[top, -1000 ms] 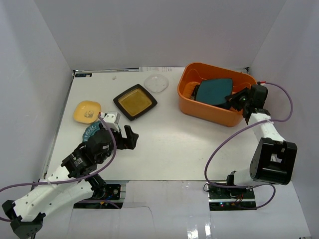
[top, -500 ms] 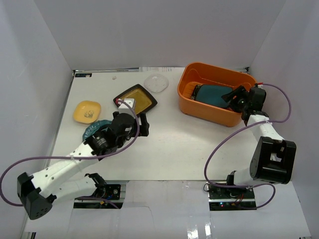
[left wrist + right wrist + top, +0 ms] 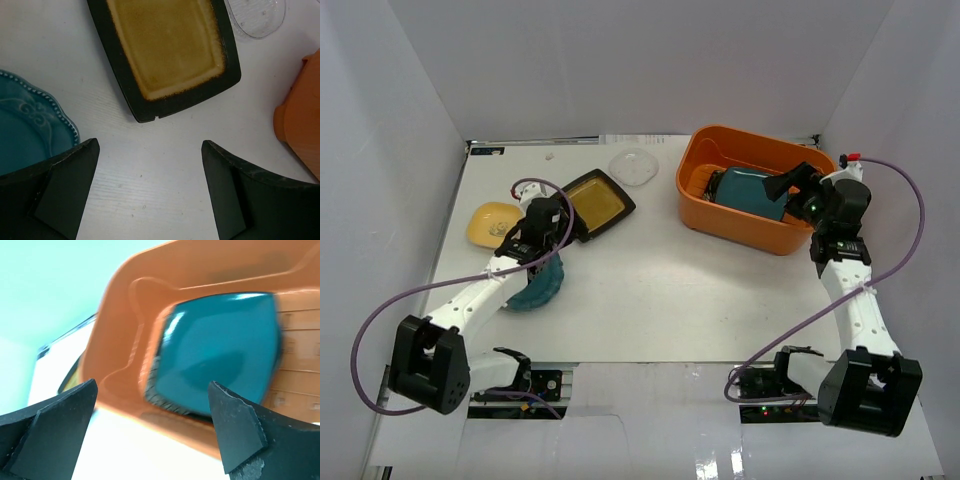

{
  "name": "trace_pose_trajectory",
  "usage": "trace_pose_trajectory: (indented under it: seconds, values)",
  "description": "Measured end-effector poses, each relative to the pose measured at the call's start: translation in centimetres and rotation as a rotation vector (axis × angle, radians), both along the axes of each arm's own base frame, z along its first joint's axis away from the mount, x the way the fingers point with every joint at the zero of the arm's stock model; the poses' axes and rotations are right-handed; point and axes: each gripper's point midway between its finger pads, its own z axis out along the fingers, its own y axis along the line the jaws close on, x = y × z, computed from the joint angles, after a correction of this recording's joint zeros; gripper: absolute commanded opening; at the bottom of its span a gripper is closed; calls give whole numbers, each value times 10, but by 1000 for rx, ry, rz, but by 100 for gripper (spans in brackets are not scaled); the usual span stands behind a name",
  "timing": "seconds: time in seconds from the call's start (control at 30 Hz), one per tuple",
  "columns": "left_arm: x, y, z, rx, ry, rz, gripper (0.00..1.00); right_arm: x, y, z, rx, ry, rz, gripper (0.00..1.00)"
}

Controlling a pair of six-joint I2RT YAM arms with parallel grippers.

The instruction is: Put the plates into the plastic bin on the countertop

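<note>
The orange plastic bin stands at the back right of the white countertop. A teal square plate lies inside it. My right gripper hovers open over the bin's near right rim, holding nothing. In the right wrist view the teal plate rests in the bin, apart from the gripper. My left gripper is open and empty just short of the black square plate with amber centre. The teal round scalloped plate lies to its left. A yellow plate is further left.
A clear round dish sits behind the black plate near the back wall. White walls enclose the countertop on three sides. The bin's corner shows at the right edge of the left wrist view.
My right gripper has opened and let go of the teal square plate, which now lies in the bin. My left arm has swung down and forward to the black plate's near corner.
</note>
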Motion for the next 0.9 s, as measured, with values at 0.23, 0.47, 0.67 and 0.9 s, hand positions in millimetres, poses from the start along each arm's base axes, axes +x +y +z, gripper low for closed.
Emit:
trace_pose_trajectory:
  seconds: [0.23, 0.47, 0.67, 0.9]
  values:
    - [31, 30, -28, -124, 67, 47, 91, -42, 67, 6, 2, -58, 219, 99]
    - [48, 48, -63, -248, 158, 58, 90, -97, 154, -23, 0, -31, 517, 100]
    - [64, 44, -71, -306, 163, 27, 86, -124, 182, -53, -11, 23, 610, 100]
    - [84, 47, -91, -334, 181, 24, 84, -135, 200, -49, -9, 1, 658, 100]
